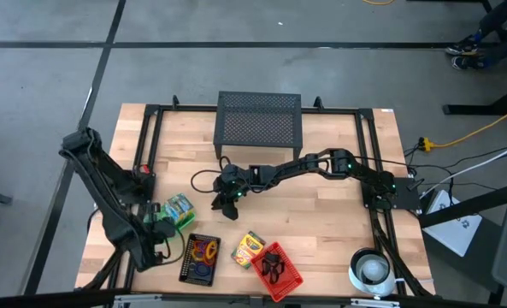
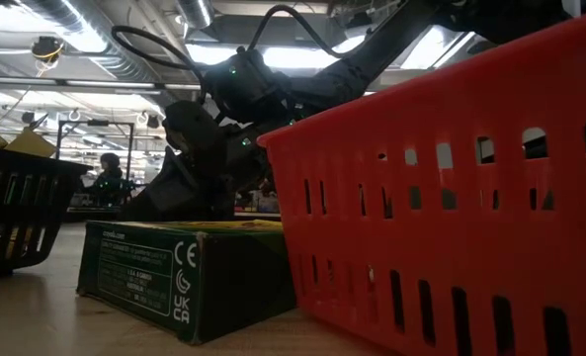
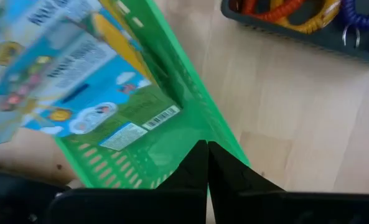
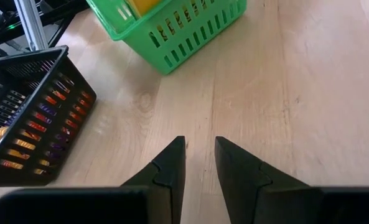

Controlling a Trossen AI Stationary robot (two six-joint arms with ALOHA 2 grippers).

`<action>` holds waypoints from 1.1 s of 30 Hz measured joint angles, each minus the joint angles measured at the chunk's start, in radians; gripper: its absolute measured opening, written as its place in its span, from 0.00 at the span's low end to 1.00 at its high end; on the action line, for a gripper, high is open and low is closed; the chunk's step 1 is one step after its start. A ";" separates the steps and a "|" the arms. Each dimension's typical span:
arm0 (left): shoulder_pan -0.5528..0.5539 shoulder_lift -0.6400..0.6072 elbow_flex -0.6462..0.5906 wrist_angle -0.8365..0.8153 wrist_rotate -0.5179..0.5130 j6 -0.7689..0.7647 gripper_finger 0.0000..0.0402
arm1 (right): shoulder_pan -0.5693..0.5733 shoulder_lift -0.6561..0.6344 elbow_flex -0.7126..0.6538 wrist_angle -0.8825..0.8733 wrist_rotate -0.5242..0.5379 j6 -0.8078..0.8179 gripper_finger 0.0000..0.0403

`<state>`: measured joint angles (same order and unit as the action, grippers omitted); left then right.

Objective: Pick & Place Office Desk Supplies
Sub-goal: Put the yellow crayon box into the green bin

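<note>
A green basket (image 1: 187,222) holds a blue picture box (image 3: 66,68). My left gripper (image 3: 207,146) is shut, its tips over that basket's side wall (image 3: 190,112). My right gripper (image 4: 200,143) is open by a narrow gap and holds nothing. It hovers over bare wood at mid-table (image 1: 227,205), with the green basket (image 4: 172,31) ahead of it. A yellow-and-green crayon box (image 1: 248,249) lies flat on the table. Orange, yellow and purple rings (image 1: 206,250) lie in a black tray (image 1: 189,267). Black clips (image 1: 273,265) lie in a red basket (image 1: 289,282). My left gripper's shut fingertips (image 3: 200,162) stand at the green basket's side wall near its rim, coming from above. I cannot tell whether they touch it.
The large black mesh stand (image 1: 258,128) sits at the far middle of the table. A white round roll (image 1: 373,268) is at the near right corner. In the low view the crayon box (image 2: 164,272) lies beside the red basket (image 2: 451,198). Bare wood lies right of centre.
</note>
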<state>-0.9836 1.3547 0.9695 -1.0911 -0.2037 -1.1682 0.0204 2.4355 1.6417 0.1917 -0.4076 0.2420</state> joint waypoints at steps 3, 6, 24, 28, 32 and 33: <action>0.000 0.038 -0.002 0.017 0.028 -0.013 0.01 | 0.000 0.000 0.000 0.001 0.000 0.000 0.22; -0.001 0.065 -0.016 0.028 0.037 -0.033 0.00 | 0.000 0.000 0.000 0.002 0.000 0.000 0.22; -0.001 0.060 -0.164 0.040 -0.040 -0.085 0.01 | 0.026 0.000 0.000 0.097 0.166 0.140 0.17; -0.001 0.060 -0.164 0.075 -0.083 -0.085 0.00 | 0.021 0.005 0.019 0.108 0.188 0.163 0.13; 0.001 0.060 -0.164 0.084 -0.134 -0.085 0.01 | 0.022 0.032 0.072 0.083 0.183 0.163 0.11; 0.003 0.060 -0.164 0.083 -0.137 -0.085 0.00 | 0.022 0.037 0.086 0.066 0.187 0.163 0.10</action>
<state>-0.9811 1.4151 0.8059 -1.0080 -0.3408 -1.2533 0.0425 2.4721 1.7279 0.2577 -0.2203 0.4046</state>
